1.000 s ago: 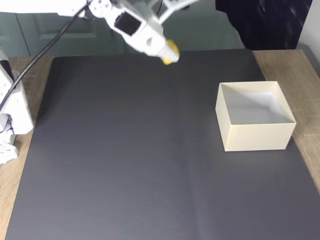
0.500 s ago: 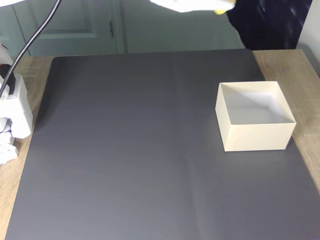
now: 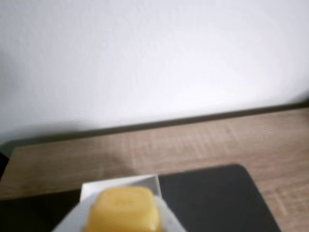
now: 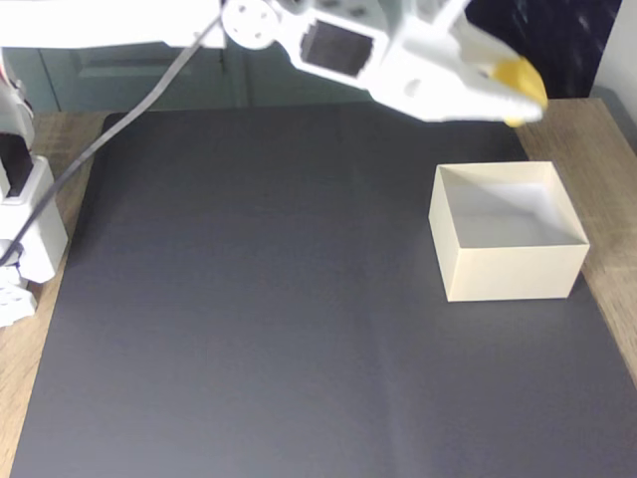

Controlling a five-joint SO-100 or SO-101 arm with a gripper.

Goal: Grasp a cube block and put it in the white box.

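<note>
My gripper (image 4: 518, 90) hangs in the air above the mat, shut on the yellow cube block (image 4: 521, 78), which sticks out at its tip. It is above and just behind the far edge of the white box (image 4: 508, 261), which stands on the right side of the dark mat. In the wrist view the cube block (image 3: 123, 209) sits between my white fingers (image 3: 166, 215) at the bottom edge, with a corner of the white box (image 3: 120, 184) just beyond it.
A black mat (image 4: 249, 319) covers most of the wooden table (image 4: 592, 124). The arm's white base (image 4: 25, 234) stands at the left edge. In the wrist view a pale wall (image 3: 154, 58) rises behind the table.
The arm has swung right and come back down into the fixed view, carrying the cube block from the far middle of the mat to above the box's far edge.
</note>
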